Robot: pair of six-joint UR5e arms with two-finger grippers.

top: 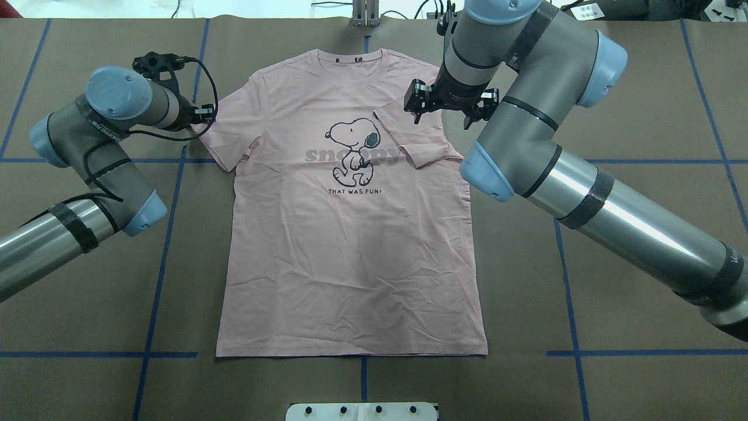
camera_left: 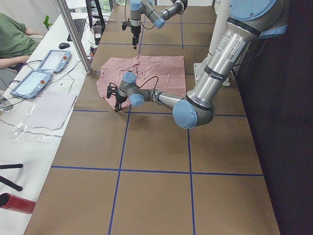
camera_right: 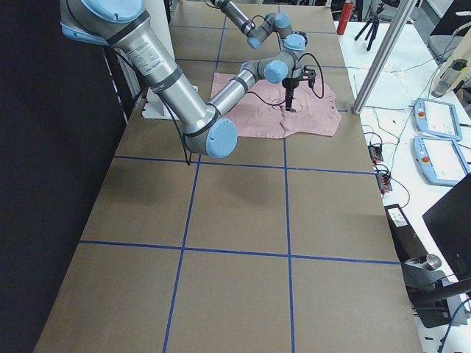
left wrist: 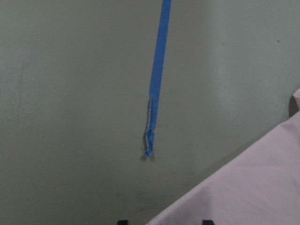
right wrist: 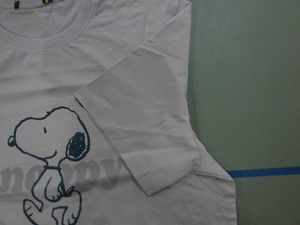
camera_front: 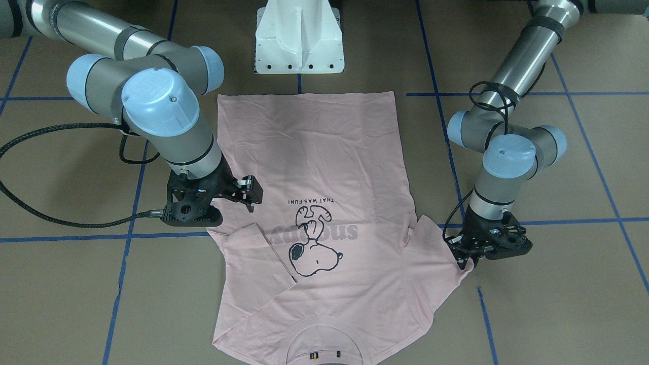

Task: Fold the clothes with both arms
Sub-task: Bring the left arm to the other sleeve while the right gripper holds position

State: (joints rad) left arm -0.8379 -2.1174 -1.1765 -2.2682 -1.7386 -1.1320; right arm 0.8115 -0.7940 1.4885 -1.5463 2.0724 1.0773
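Shows pale pink Snoopy-print T-shirt (top: 350, 245) flat mid brown table (top: 613, 245), collar (top: 349, 58) toward far edge. Finds black left gripper (camera_front: 467, 262) spread astride one sleeve edge (left wrist: 225, 187), black right gripper (top: 442, 121) spread above folded-in sleeve (right wrist: 140, 117).

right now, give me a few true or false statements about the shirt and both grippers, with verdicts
1. The T-shirt lies print side up. True.
2. Both sleeves are folded in over the chest. False: only the folded sleeve on the robot's right is; the spread sleeve on its left lies flat, pointing outward.
3. The right gripper is shut on the collar. False: it is open above the folded sleeve and holds nothing.
4. The left gripper is at the spread sleeve's outer edge. True.
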